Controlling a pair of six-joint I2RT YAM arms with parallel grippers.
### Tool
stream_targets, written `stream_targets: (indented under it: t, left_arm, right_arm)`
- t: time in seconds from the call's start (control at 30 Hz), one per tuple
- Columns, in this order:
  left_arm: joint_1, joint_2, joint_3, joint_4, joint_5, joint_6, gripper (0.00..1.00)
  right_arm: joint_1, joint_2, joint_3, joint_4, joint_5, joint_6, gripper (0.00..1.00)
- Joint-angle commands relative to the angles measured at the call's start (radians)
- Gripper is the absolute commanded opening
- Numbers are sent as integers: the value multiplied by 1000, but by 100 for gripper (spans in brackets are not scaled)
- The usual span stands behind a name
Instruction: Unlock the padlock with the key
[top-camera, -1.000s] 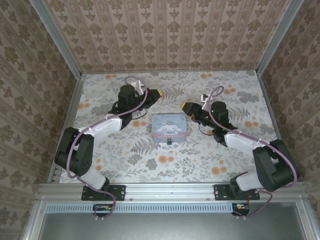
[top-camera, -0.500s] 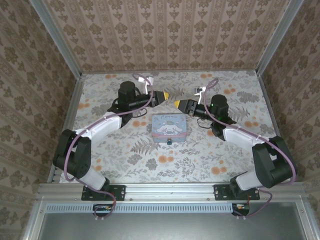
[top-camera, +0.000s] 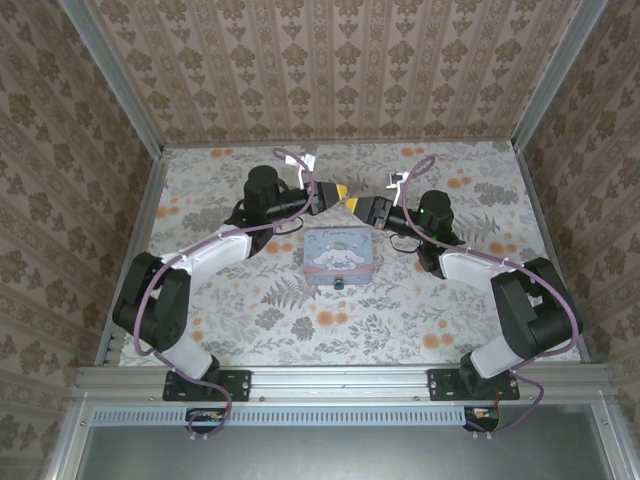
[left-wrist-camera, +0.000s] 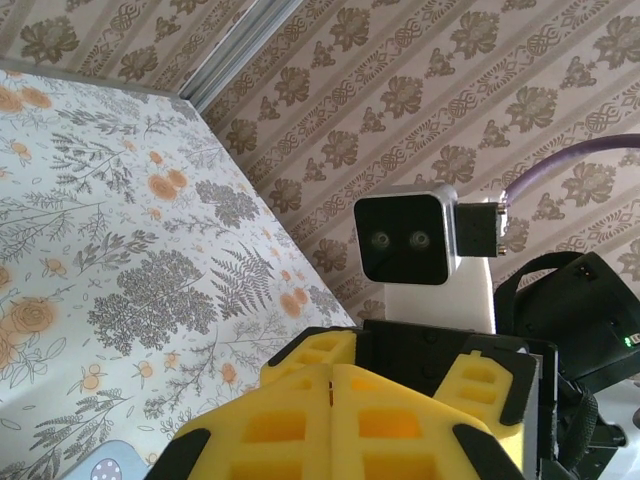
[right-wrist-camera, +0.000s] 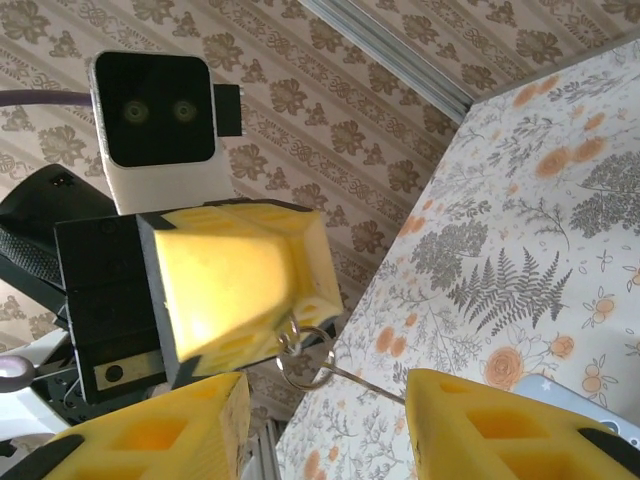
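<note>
Facing tip to tip in the upper middle of the top view, the grippers nearly meet. The left gripper (top-camera: 338, 191) has its jaws pressed together on the key (right-wrist-camera: 303, 350). In the right wrist view, wire rings and a thin stem dangle under its yellow tips. The tin (top-camera: 340, 253) lies just below them at mid-frame, with the padlock (top-camera: 341, 284) at its lower edge. The right gripper (top-camera: 355, 204), just beside the left one's tip, has its jaws apart, and its wrist view shows the rings between its fingers (right-wrist-camera: 160, 430).
</note>
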Motion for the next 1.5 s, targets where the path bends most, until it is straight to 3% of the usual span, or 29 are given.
stream_targets:
  t: [0.0,0.3,0.6,0.9,0.93,1.1,1.17,1.47]
  left_arm:
    - [-13,11,-12,48,-4,-13,0]
    - [-28,17,-8,51,-25,-32,0]
    - [-34,19,-17,76,-35,-76,0]
    - [-38,25,-17,74,-38,-88,0]
    - [-37,23,-20,74,-45,-92,3]
    - [-19,4,-39,74,-108,-130,41]
    - [-5,-10,-56,78,-129,-152,51]
    - [55,-60,-132,88,-180,-250,68]
  right_arm:
    - [7,-11,18,57,-16,15,46]
    - [24,7,23,75,-10,24,41]
    - [32,40,47,107,-3,51,30]
    - [34,57,48,108,25,54,0]
    - [33,57,46,107,28,54,0]
    - [31,46,27,86,37,37,0]
    - [31,42,18,78,32,30,0]
    - [31,10,-13,12,10,-23,0]
